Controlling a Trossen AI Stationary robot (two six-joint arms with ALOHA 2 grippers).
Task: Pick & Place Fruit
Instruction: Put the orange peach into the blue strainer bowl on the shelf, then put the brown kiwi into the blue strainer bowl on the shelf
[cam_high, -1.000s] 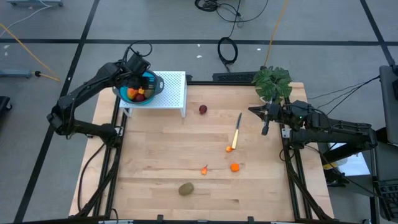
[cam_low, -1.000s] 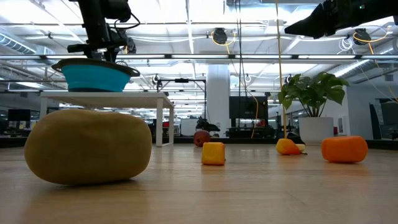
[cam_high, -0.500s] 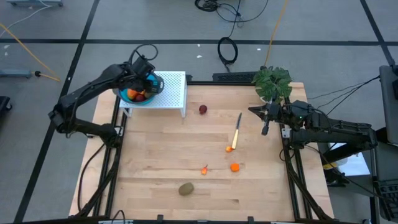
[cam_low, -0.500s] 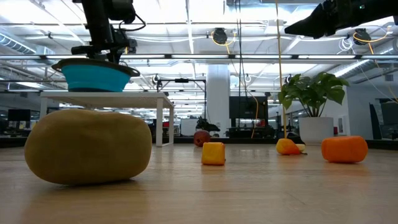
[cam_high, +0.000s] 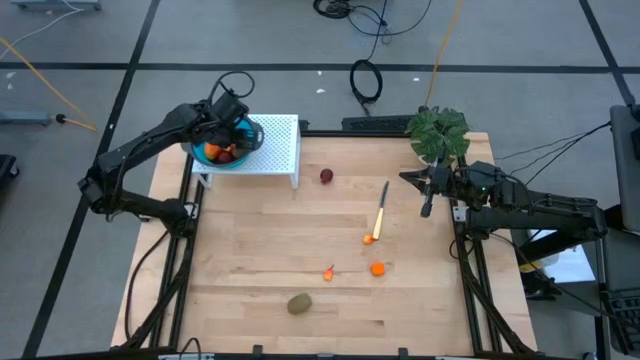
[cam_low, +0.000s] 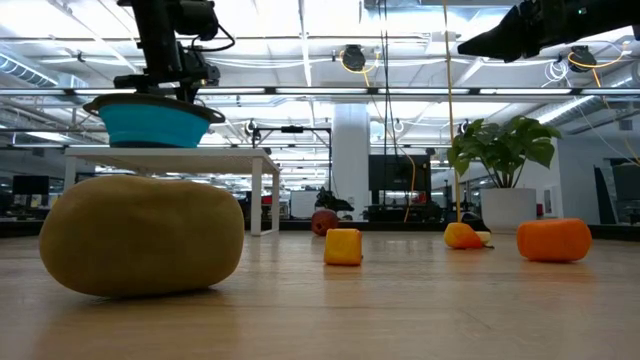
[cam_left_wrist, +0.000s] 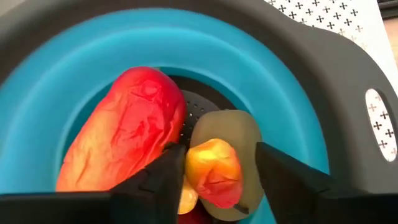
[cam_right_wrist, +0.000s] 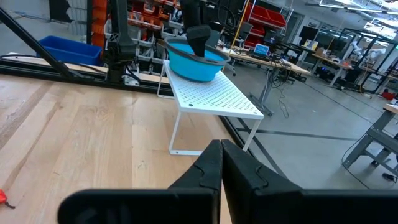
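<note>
My left gripper (cam_left_wrist: 219, 163) is down inside the blue bowl (cam_left_wrist: 292, 118) on the white shelf (cam_high: 282, 145), and it is open. Its fingers stand on either side of a small red-yellow fruit (cam_left_wrist: 213, 169). That fruit lies on a pale green piece (cam_left_wrist: 242, 127), beside the long red-orange fruit (cam_left_wrist: 124, 140). Whether a finger touches the small fruit I cannot tell. My right gripper (cam_right_wrist: 221, 149) is shut and waits above the table's right side (cam_high: 408, 177). On the wood lie a dark red ball (cam_high: 326, 176), a brown-green oval (cam_high: 299, 303) and orange bits (cam_high: 377, 268).
A yellow-handled knife (cam_high: 382, 208) lies right of the table's middle, with an orange bit (cam_high: 369, 239) at its near end. A potted plant (cam_high: 437, 133) stands at the far right corner. The shelf's legs (cam_low: 258, 195) stand at the far left.
My left gripper has barely moved over the bowl. The fruit on the table has stayed where it was.
</note>
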